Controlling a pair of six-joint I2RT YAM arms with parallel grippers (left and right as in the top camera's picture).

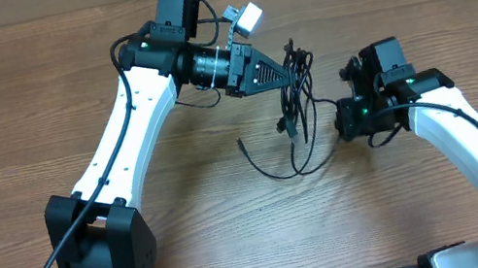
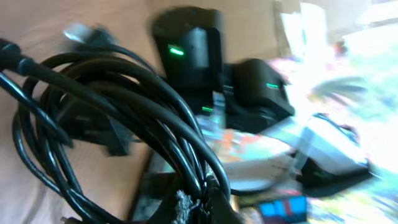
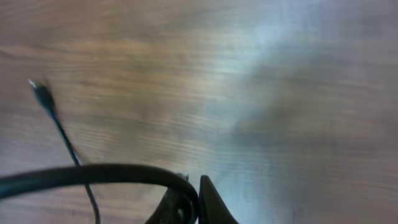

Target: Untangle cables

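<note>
Currently: cables (image 1: 291,95), thin, limp, light cords, are hanging bunched over the counter (image 1: 15,94). The left end effector (image 1: 290,68) is clamping the bunch's top; the right end effector (image 1: 344,122), closed, is seemingly pinching one loop. Best hold, likely: a single strand near a plug (image 3: 38,92).

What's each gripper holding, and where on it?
Left gripper pinches the cables at the bundle's looped end; right gripper pinches one loop strand.

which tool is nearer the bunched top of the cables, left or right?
Left. The left tool is clamped right on the bunched top of the cables. The right tool is off to the side, shut at the bundle's outer loop.
</note>
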